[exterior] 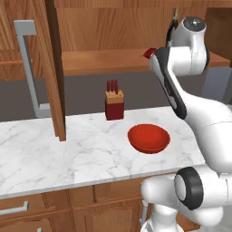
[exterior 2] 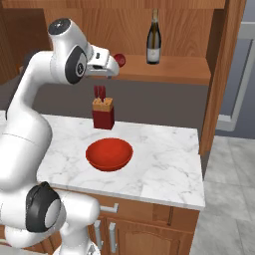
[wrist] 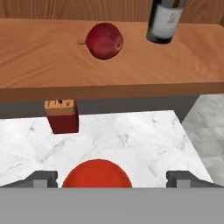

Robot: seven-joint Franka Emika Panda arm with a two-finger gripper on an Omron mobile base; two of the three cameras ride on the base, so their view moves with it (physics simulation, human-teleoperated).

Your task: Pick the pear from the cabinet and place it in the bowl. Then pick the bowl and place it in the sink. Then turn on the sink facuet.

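the white arm rises from its base, bends at a dark elbow joint and reaches forward and up, its last link roughly level. the claw (wrist: pixel 112 178) has its jaws spread wide, the two dark fingertips (wrist: pixel 41 178) far apart, with nothing between them. in the right base view the hand juts rightward.

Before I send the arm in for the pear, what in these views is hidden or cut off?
- Pear: left base view, mostly behind the arm; stem too small to see.
- Bottle: hand view, top cut by the upper edge; left base view, just its neck past the arm.
- Bowl: hand view, near half cut off at the bottom.
- Fingers: only their tips show.
- Knife block: only the knives' red handles show.
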